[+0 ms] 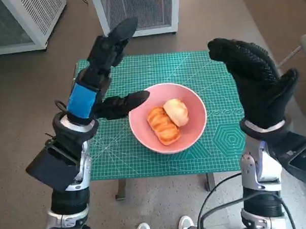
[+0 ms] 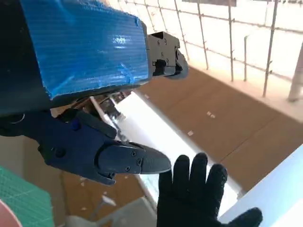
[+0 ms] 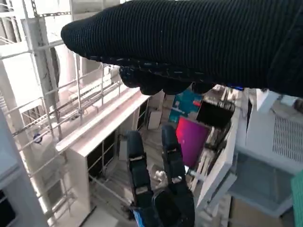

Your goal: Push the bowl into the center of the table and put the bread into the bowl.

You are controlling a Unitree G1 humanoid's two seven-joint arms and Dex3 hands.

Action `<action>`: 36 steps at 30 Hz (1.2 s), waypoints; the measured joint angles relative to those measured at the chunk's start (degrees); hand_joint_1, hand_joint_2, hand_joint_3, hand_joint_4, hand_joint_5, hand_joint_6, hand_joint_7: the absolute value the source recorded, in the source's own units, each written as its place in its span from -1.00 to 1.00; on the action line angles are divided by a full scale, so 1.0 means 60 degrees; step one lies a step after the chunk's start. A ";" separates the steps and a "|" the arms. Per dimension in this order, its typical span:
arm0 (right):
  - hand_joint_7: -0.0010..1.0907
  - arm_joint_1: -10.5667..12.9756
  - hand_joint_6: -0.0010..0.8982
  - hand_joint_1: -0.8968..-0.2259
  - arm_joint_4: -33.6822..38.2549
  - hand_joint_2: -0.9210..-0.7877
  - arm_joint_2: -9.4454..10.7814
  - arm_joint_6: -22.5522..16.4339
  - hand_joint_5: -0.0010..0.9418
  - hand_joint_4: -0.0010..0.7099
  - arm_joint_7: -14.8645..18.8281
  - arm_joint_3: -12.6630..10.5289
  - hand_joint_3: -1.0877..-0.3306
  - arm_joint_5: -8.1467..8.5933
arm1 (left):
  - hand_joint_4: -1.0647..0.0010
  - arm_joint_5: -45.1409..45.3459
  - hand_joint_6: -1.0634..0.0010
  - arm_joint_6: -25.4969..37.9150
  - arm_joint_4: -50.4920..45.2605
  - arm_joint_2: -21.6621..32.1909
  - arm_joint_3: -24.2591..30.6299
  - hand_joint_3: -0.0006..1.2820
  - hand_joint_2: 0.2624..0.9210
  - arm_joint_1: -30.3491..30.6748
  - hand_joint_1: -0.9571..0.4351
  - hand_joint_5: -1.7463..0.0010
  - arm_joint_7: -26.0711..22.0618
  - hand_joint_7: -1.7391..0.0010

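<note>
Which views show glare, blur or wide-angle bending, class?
Head view: evenly lit and sharp, table edges bowed, pink round bowl clear. Left wrist view: sheen on the blue-taped left hand, windows washed out. Right wrist view: the black-gloved right hand dark against bright shelving.

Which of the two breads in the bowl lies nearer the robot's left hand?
The ridged, golden-brown bread, lying left of the rounder, paler bread.

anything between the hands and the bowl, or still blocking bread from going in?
Nothing visible. Both bread pieces already lie in the pink bowl; left hand and right hand are raised, holding nothing.
</note>
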 measured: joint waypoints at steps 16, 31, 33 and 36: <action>0.28 -0.0338 -0.85 0.39 0.0086 -1.00 -0.0025 -0.0234 -1.00 0.05 -0.0021 0.0162 0.66 -0.0046 | 0.67 -0.1310 1.00 -0.0116 0.0013 -0.0121 0.0112 -0.50 1.00 0.0172 -0.52 0.99 -0.0631 0.44; 0.35 -0.0397 -0.87 0.39 0.0160 -1.00 -0.0008 -0.0222 -1.00 0.02 -0.0140 0.0282 0.63 -0.0259 | 0.65 -0.1595 1.00 0.0118 -0.0019 -0.0042 0.0218 -0.52 1.00 0.0274 -0.51 0.99 -0.0906 0.41; 0.36 -0.0397 -0.87 0.40 0.0160 -1.00 -0.0006 -0.0207 -1.00 0.02 -0.0153 0.0299 0.63 -0.0283 | 0.65 -0.1596 1.00 0.0126 -0.0020 -0.0025 0.0239 -0.52 1.00 0.0300 -0.51 0.99 -0.0931 0.41; 0.40 -0.0397 -0.90 0.41 0.0160 -1.00 -0.0003 -0.0163 -1.00 0.01 -0.0180 0.0326 0.61 -0.0289 | 0.65 -0.1599 1.00 0.0175 -0.0054 -0.0010 0.0267 -0.52 1.00 0.0346 -0.50 0.99 -0.0945 0.41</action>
